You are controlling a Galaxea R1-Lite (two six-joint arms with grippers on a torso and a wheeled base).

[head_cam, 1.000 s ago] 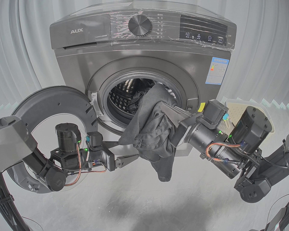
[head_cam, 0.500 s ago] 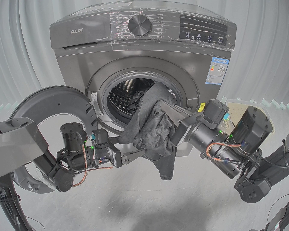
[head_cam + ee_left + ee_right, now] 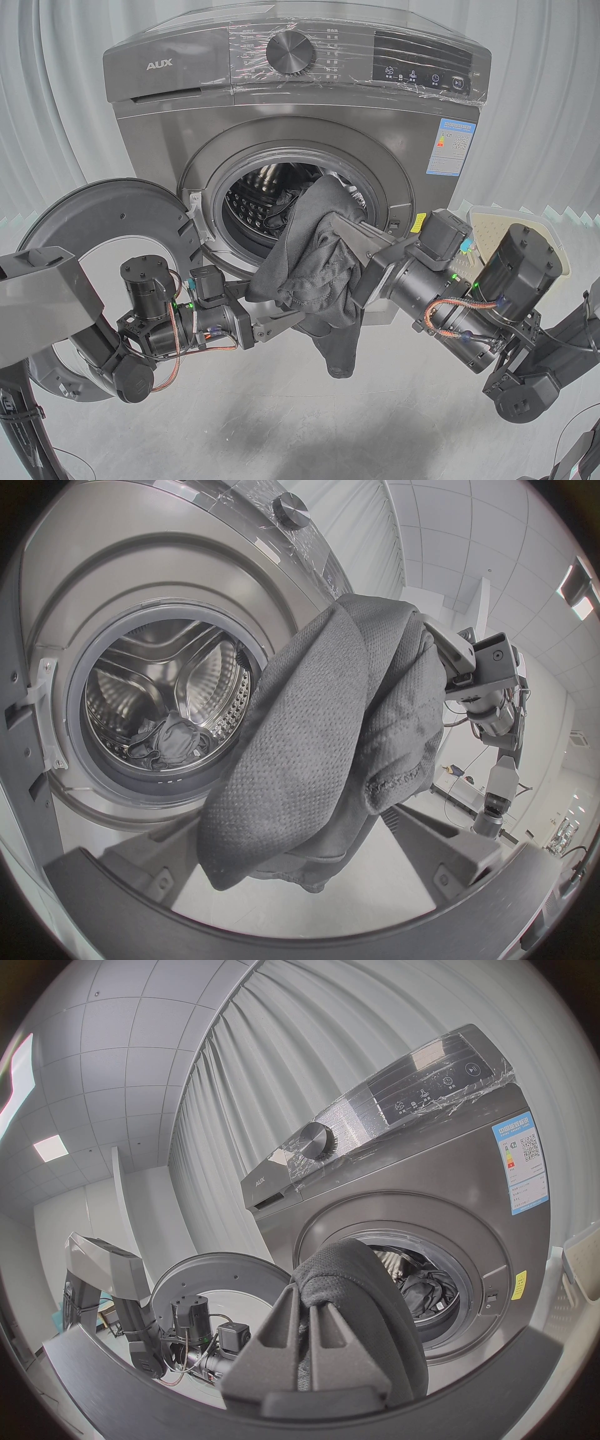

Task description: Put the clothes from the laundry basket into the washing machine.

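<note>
The left arm [image 3: 150,312] and right arm [image 3: 437,287] are dark grey to black, built of stout cylindrical joints with screws [image 3: 524,229] in the caps and small green lights [image 3: 454,276]. A braided orange cable [image 3: 451,302] loops by each wrist, and the right wrist has a teal plug [image 3: 466,246]. The fingers [image 3: 340,1347] are plain grey wedges, and the left arm's upper link [image 3: 44,300] is a paler grey box.

The left half of the drum mouth [image 3: 253,203] of the washing machine [image 3: 287,125] is free, and there I could pass. Its right half is curtained by the dark garment [image 3: 312,256] clamped in my right jaws, which hangs down past the lower rim. The door [image 3: 106,212] stands swung wide on my left, close behind my left arm, walling that side. Inside, a small heap of clothes [image 3: 165,742] lies low in the drum, with room above it. My left jaws stand spread around the garment's lower folds, over bare floor [image 3: 250,425].
</note>
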